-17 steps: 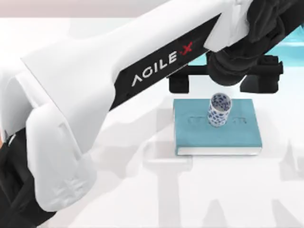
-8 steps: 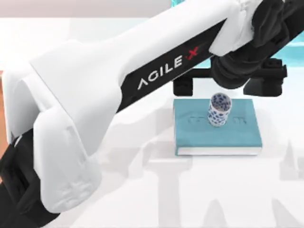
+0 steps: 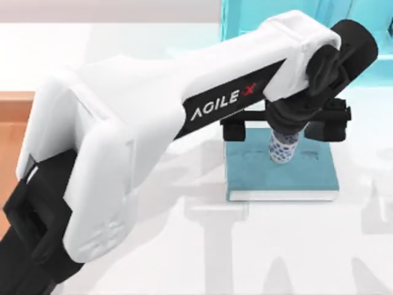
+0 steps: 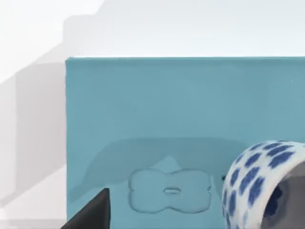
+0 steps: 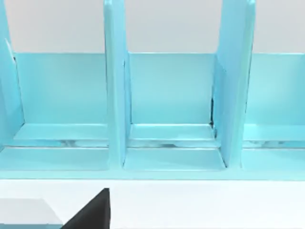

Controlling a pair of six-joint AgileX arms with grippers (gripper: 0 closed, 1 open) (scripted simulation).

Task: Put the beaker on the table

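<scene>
The beaker is a small white handleless cup speckled with blue blotches, and it's standing upright on the teal book, toward the book's far edge with its top hidden under the arm. The table is a broad, glossy white surface, plain and unmarked, spreading out around the book on every side.

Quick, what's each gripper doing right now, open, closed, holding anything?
Left gripper: open, fingers either side of the beaker on the book, not gripping it.
Right gripper: cannot be told.
</scene>
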